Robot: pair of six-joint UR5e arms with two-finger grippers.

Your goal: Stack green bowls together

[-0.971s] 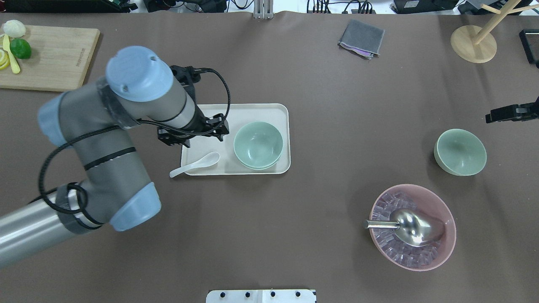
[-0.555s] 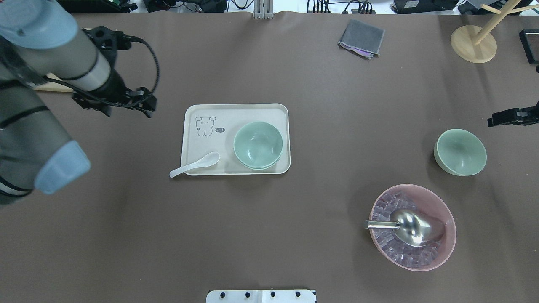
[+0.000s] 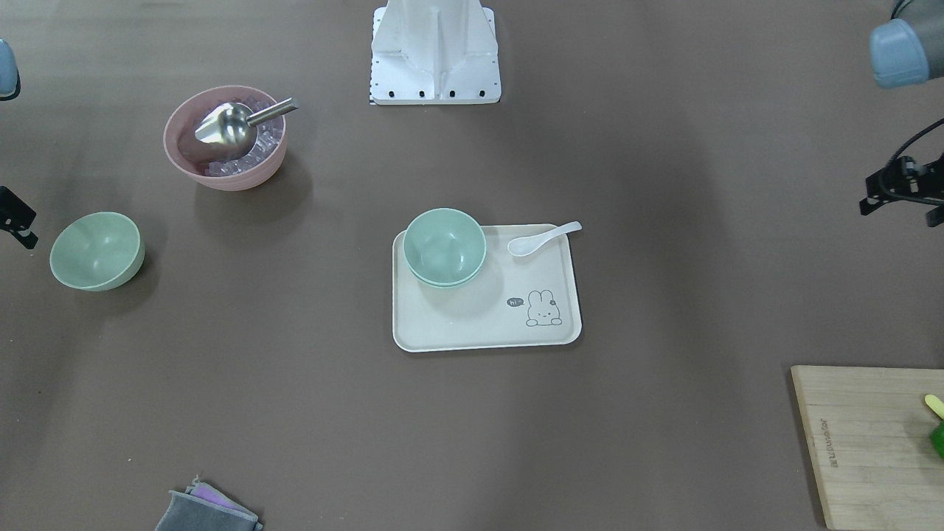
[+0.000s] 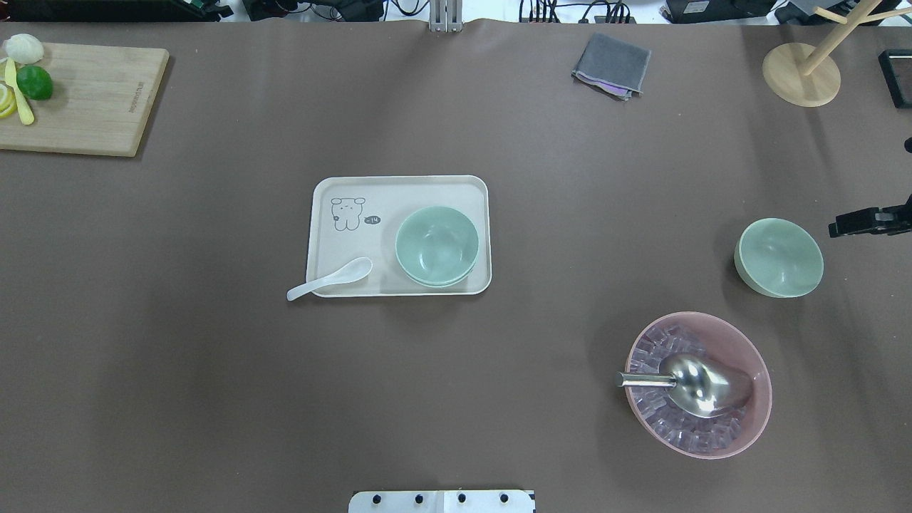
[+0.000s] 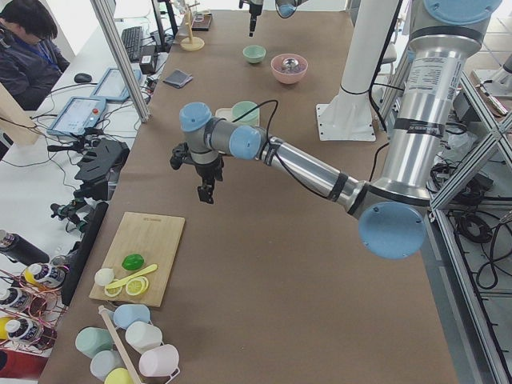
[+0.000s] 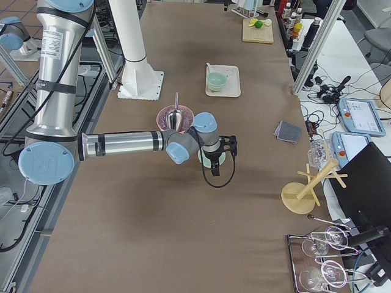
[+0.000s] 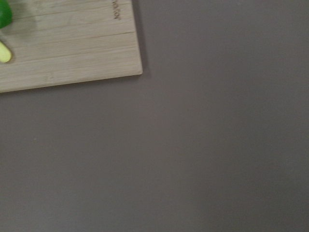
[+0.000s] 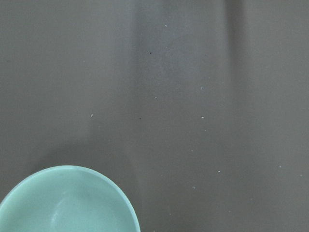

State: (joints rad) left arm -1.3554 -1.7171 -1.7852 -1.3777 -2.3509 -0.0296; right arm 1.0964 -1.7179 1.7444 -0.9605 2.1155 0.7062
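Note:
Two green bowls sit nested one inside the other on the right half of a cream tray, also seen from the front as the stacked green bowls. A single green bowl stands alone on the table at the right. My right gripper pokes in from the right edge just beyond that bowl, and its wrist view catches the bowl's rim. My left gripper hangs far from the tray, near the cutting board. The left gripper is open; the right gripper's fingers do not show clearly, so I cannot tell their state.
A white spoon rests on the tray's front-left corner. A pink bowl of ice cubes with a metal scoop stands near the lone bowl. A grey cloth, a wooden stand and a cutting board with limes lie at the far side.
My left arm has pulled away from the tray to the left and left the overhead view. The right gripper has drifted slightly nearer the lone bowl. The bowls have not moved.

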